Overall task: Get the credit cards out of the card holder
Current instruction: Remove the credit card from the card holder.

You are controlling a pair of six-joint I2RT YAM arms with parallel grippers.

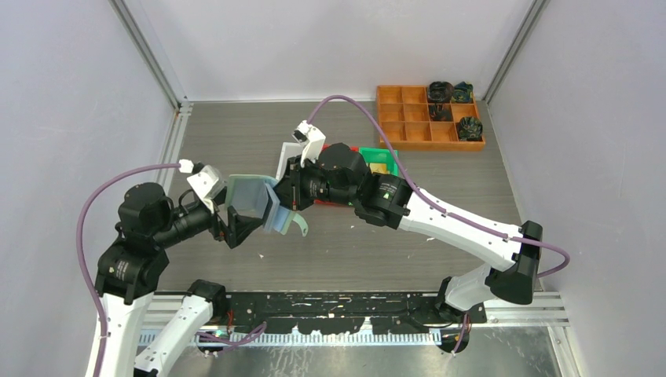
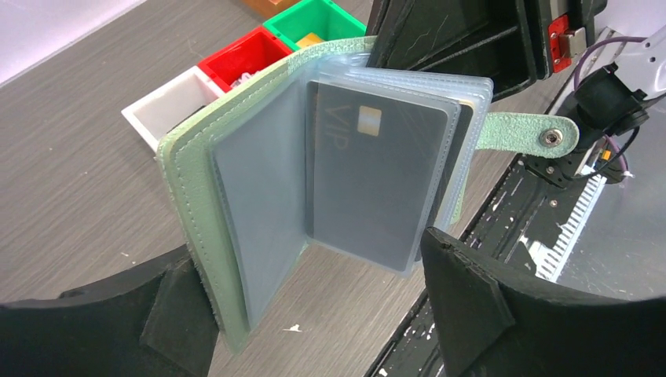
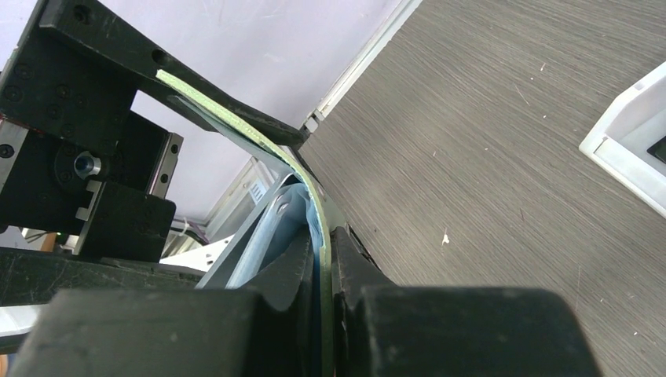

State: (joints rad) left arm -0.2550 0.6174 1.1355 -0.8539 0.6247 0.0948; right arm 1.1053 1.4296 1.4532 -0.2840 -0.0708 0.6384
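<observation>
One open card holder is off the desk. The right fingers are clamped on it; the left fingers are apart astride it. One dark card shows.

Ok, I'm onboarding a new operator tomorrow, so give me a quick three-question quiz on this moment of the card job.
1. True or false: the card holder is folded shut.
2. Which arm's jaws pinch its mint cover? A) left B) right
3. Fill in: the dark card showing through a clear pocket bears the word ___.

Key: 1 false, it stands open; 2 B, the right gripper; 3 VIP.
</observation>
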